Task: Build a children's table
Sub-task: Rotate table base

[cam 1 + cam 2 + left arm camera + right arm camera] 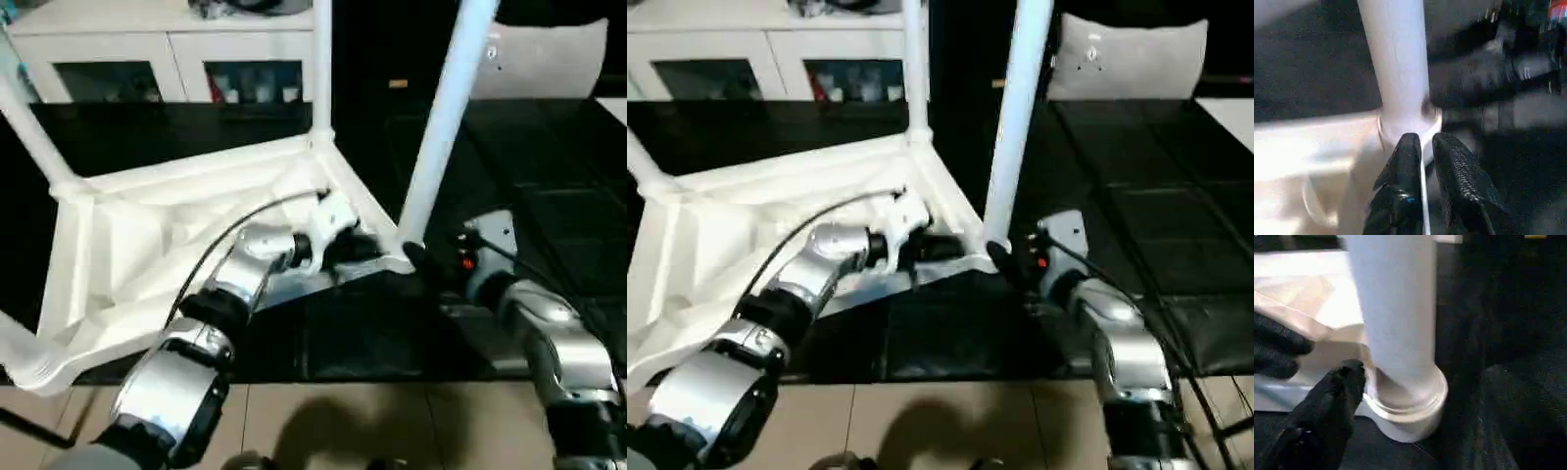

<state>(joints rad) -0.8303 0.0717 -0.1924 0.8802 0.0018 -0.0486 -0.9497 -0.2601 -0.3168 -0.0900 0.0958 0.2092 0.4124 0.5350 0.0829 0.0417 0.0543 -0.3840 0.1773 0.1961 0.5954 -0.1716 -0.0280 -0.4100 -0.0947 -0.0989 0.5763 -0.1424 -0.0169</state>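
1. The children's table (186, 235) lies upside down on the black mat (392, 343), ribbed underside up, its near corner by the mat's front edge.
2. Legs stand in the sockets: the near-right leg (443, 117) rises tall and tilts a little, and the far leg (320, 69) stands behind it. At the left two more leg stubs run out of frame, cut off by the edge.
3. The left wrist view gets in close: the left gripper (1422, 147) has its black fingers (1403, 166) nearly together, only a thin slit between them, the tips right at the socket collar (1408, 132). Whether they pinch the rim there I cannot tell.
4. The right wrist view shows that socket from the other side: the leg seated in its ring, and one finger (1337, 391) of the right gripper (431, 259) just beside the ring. Its jaws are spread, grasping nothing.
5. From the head views, the left forearm reaches across the tabletop's underside to that corner; the right arm comes in low from the right.
6. A white cabinet (167, 54) stands beyond the mat's far edge.
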